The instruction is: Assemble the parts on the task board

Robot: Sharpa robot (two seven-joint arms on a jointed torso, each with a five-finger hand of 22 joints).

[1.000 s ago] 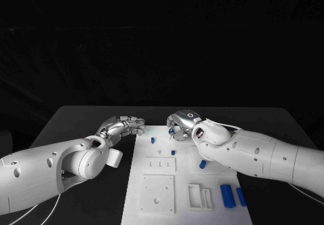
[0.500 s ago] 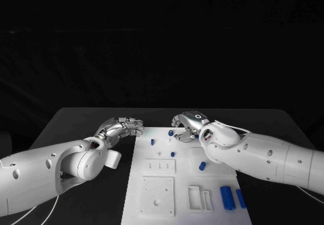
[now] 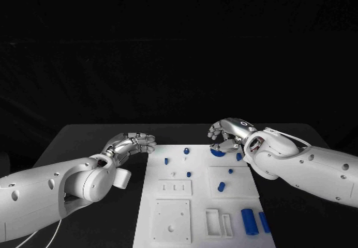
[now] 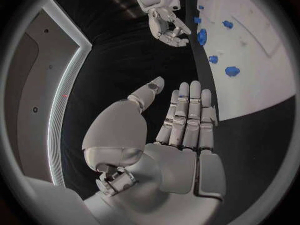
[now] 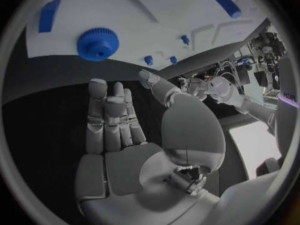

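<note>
The white task board (image 3: 203,163) lies in the middle of the black table. A blue gear (image 3: 218,152) rests on its far right edge, and again in the right wrist view the blue gear (image 5: 98,43) lies free on the board (image 5: 156,5). My right hand (image 3: 227,128) hovers just beyond and above the gear, holding nothing; its fingers (image 5: 109,120) are partly curled. My left hand (image 3: 133,142) floats off the board's far left corner, fingers (image 4: 187,120) extended and empty. Small blue pegs (image 3: 184,151) (image 3: 189,174) stand on the board.
Two blue cylinders (image 3: 251,221) (image 3: 264,222) lie at the board's near right. A short blue pin (image 3: 221,186) lies mid-board, beside raised white blocks (image 3: 175,186) and slotted frames (image 3: 213,223). Bare black table (image 3: 89,134) flanks both sides.
My right hand has moved right and up, near the blue gear, which lies at the far right edge. The left hand shifted slightly left.
</note>
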